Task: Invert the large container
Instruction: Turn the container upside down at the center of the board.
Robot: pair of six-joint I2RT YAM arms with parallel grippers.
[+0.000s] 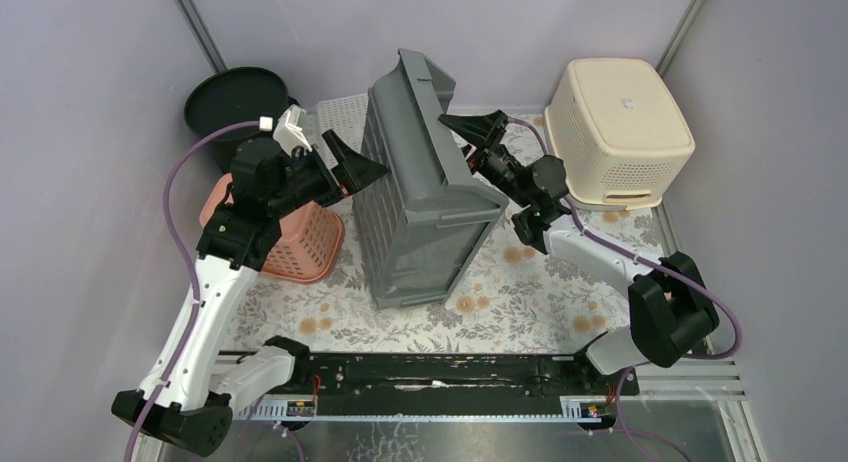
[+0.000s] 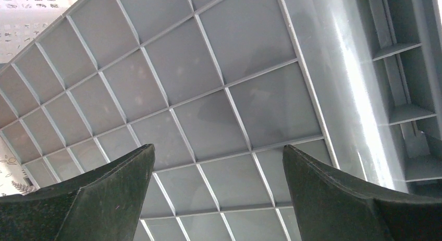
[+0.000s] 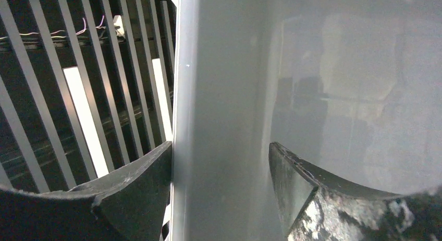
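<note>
The large grey container [image 1: 425, 197] stands tipped on its side in the middle of the table, its ribbed bottom facing left. My left gripper [image 1: 352, 162] is open, its fingertips right at that gridded bottom [image 2: 208, 89], with nothing between them. My right gripper [image 1: 472, 127] reaches in from the right at the container's upper rim. In the right wrist view its jaws straddle the thick grey rim [image 3: 221, 121], one finger on each side, with the slatted ceiling [image 3: 88, 95] to the left.
A pink basket [image 1: 300, 237] lies under my left arm. A black bin [image 1: 235, 100] stands at the back left, a white perforated tray [image 1: 342, 117] is behind the container, and an upturned cream basket [image 1: 618, 130] is at the back right.
</note>
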